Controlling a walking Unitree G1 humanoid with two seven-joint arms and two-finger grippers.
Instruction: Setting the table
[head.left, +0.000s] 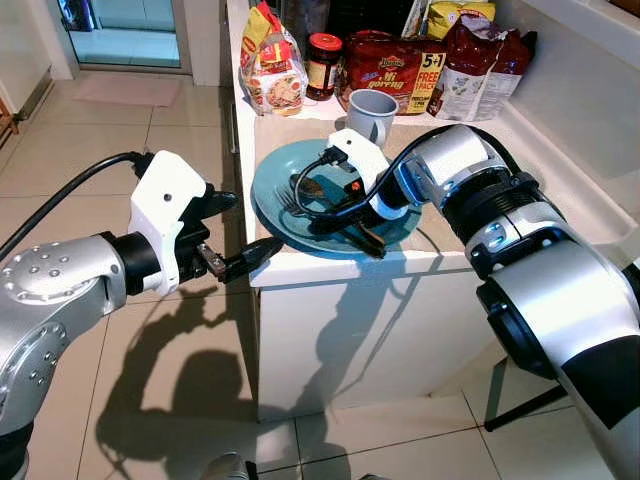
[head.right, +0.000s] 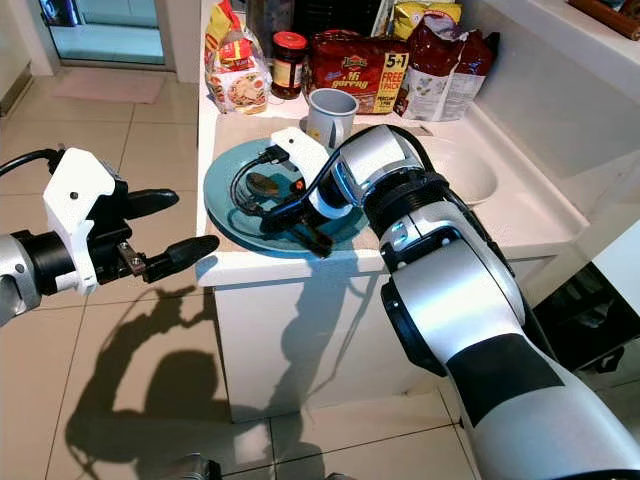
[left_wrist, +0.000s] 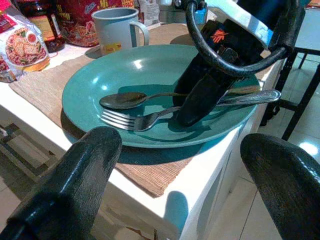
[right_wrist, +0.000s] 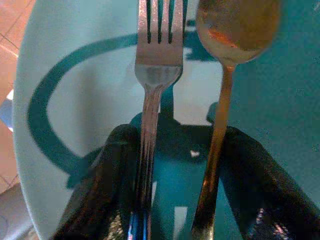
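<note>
A teal plate (head.left: 275, 190) rests on a beige placemat (left_wrist: 160, 177) at the front left corner of the white counter. A fork (right_wrist: 159, 55) and a spoon (right_wrist: 237, 25) lie side by side on the plate, heads toward the counter's left edge. My right gripper (head.left: 355, 232) reaches down onto the plate, open, and both handles run between its fingers (right_wrist: 107, 180). My left gripper (head.left: 245, 225) hovers open in the air just off the counter's left edge, level with the plate and pointing at it, holding nothing.
A grey-blue mug (head.left: 370, 115) stands just behind the plate. Noodle packs (head.left: 270, 65), a jar (head.left: 323, 65) and snack bags line the counter's back. A basin (head.right: 470, 170) dips in on the right. Tiled floor lies open to the left.
</note>
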